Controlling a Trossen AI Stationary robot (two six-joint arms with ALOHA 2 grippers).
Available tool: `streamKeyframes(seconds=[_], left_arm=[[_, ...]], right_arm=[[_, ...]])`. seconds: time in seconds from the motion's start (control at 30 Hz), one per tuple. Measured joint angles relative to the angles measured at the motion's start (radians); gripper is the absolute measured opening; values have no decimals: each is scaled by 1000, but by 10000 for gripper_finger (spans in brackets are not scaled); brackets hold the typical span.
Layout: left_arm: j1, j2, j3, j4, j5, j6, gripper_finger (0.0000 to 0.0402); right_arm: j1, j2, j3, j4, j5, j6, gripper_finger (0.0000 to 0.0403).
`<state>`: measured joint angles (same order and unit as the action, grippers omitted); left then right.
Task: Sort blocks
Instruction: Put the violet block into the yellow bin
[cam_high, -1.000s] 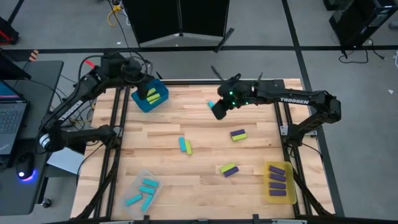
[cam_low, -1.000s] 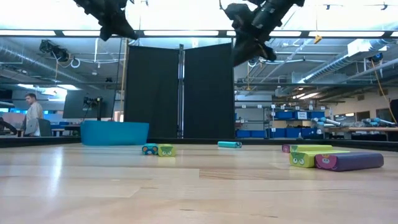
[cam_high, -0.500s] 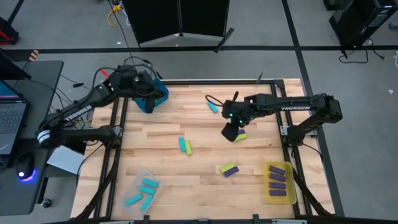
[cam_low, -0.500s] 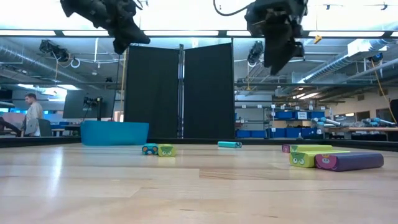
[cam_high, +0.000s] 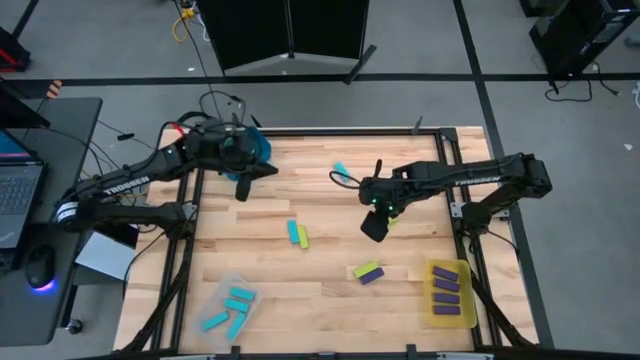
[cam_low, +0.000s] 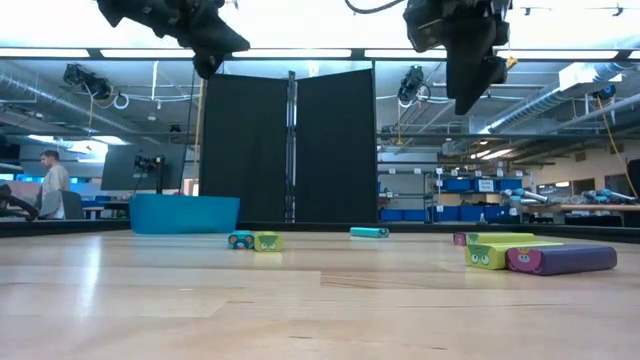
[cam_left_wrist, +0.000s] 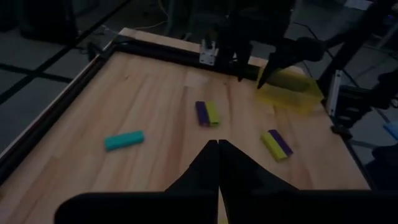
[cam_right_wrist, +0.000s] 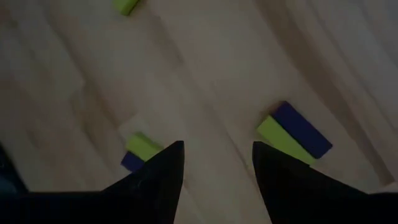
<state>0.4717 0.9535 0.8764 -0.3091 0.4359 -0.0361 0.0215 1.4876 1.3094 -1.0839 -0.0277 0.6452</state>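
The right gripper (cam_high: 372, 228) hangs with its jaws apart and empty above the wooden table (cam_high: 320, 285), just beside a purple-and-green block pair (cam_right_wrist: 138, 152) that its own body largely hides from above. A second purple-and-green pair (cam_high: 368, 271) lies nearer the yellow bin (cam_high: 450, 292), which already holds purple blocks. The blocks look small, rigid, light and smooth, so they may well slide or twist; pinching one across its narrow width at mid-length seems safest, after parting it from its neighbour. The left gripper (cam_high: 243, 187) waits, closed and empty, by the blue bin (cam_high: 256, 146).
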Motion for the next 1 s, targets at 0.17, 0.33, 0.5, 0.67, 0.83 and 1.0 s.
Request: streamKeyframes(seconds=[0.17, 0.33, 0.5, 0.67, 0.83, 1.0], left_arm=[[-25, 0, 0, 45, -38, -2, 11], [-29, 0, 0, 109, -132, -26, 11], [-29, 0, 0, 180, -202, -73, 11], [-29, 1, 0, 196, -275, -148, 11], [-29, 1, 0, 191, -285, -213, 11], [-29, 1, 0, 192, -285, -218, 11]], right_arm=[[0, 0, -31, 57, -77, -74, 200], [-62, 0, -146, 223, -131, -155, 201], [-191, 1, -279, 488, -99, -136, 201], [-322, 14, -401, 807, 56, -75, 202], [-405, 134, -418, 878, 74, -101, 206], [-417, 234, -367, 878, 46, -119, 215]])
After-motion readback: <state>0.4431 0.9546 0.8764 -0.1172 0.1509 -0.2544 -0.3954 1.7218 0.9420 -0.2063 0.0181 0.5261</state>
